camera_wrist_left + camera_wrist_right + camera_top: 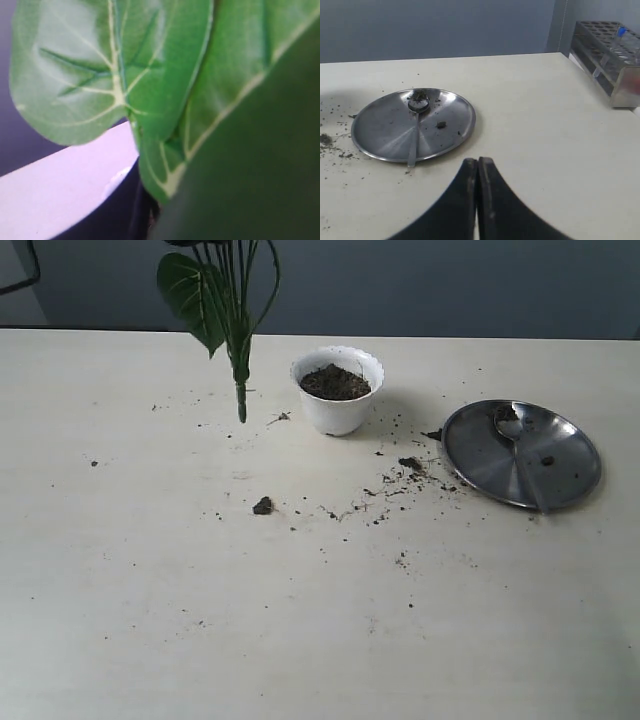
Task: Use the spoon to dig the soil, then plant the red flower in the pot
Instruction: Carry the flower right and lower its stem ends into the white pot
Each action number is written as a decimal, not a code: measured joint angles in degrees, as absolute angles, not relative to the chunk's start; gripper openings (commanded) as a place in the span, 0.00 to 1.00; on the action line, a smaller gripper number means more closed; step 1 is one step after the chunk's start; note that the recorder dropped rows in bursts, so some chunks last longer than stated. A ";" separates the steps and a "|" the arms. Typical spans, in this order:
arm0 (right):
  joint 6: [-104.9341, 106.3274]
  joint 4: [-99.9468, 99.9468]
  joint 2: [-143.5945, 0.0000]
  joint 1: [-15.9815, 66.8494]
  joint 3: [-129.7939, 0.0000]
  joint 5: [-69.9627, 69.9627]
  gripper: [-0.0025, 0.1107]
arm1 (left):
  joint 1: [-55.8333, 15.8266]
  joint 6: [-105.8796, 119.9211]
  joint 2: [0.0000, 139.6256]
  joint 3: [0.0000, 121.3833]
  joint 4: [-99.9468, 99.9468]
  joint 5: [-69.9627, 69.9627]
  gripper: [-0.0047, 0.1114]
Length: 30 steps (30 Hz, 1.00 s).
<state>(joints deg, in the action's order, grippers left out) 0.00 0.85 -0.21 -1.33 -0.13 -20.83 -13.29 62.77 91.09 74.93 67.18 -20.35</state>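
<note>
The right gripper (478, 165) is sitting clenched, empty, with the spoon (415, 131) at its eleven o'clock; left gripper's state is hiding behind leaves (150, 85).

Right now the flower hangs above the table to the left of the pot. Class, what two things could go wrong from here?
1. The flower's stem tip hangs to the left of the pot, not over it; lowered as it is, it would likely meet the bare table.
2. The soil fills the pot nearly to the rim, so pushing the stem in may spill more crumbs like those already scattered.
</note>
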 measured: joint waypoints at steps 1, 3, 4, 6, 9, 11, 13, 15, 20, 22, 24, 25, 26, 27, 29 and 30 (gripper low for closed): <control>0.00 0.85 -0.21 -1.33 -0.13 -20.83 0.02 | -12.84 68.06 91.09 74.93 70.96 -21.96 0.04; 0.00 0.85 -0.21 -1.33 -0.13 -20.83 0.02 | -11.69 76.93 91.09 74.93 79.20 -25.85 0.04; 0.00 0.85 -0.21 -1.33 -0.13 -20.83 0.02 | -11.26 79.65 91.09 74.93 81.87 -27.25 0.04; 0.00 0.85 -0.21 -1.33 -0.13 -20.83 0.02 | -10.32 85.19 91.09 74.93 87.15 -30.50 0.04; 0.00 0.85 -0.21 -1.33 -0.13 -20.83 0.02 | -9.12 91.75 91.76 74.93 91.87 -35.74 0.04; 0.00 0.85 -0.21 -1.33 -0.13 -20.83 0.02 | -8.55 95.49 92.70 74.93 94.49 -39.74 0.04; 0.00 0.85 -0.21 -1.33 -0.13 -20.83 0.02 | -8.43 98.73 93.89 74.93 96.82 -43.58 0.04; 0.00 0.85 -0.21 -1.33 -0.13 -20.83 0.02 | -8.21 102.51 94.77 74.93 97.83 -45.89 0.04; 0.00 0.85 -0.21 -1.33 -0.13 -20.83 0.02 | -8.17 106.76 96.72 76.26 98.48 -49.27 0.04; 0.00 0.85 -0.21 -1.33 -0.13 -20.83 0.02 | -8.17 107.16 97.67 77.41 98.53 -50.99 0.04; 0.00 0.85 -0.21 -1.33 -0.13 -20.83 0.02 | -8.17 107.63 98.80 78.90 98.78 -52.69 0.04; 0.00 0.85 -0.21 -1.33 -0.13 -20.83 0.02 | -8.17 107.95 99.42 79.50 98.78 -53.44 0.04; 0.00 0.85 -0.21 -1.33 -0.13 -20.83 0.02 | -8.17 108.29 99.96 79.93 98.78 -53.94 0.04; 0.00 0.85 -0.21 -1.33 -0.13 -20.83 0.02 | -8.17 108.86 100.70 80.39 98.81 -54.58 0.04; 0.00 0.85 -0.21 -1.33 -0.13 -20.83 0.02 | -8.17 109.75 102.04 80.98 98.81 -55.57 0.04; 0.00 0.85 -0.21 -1.33 -0.13 -20.83 0.02 | -8.17 110.27 102.84 81.33 98.81 -56.36 0.04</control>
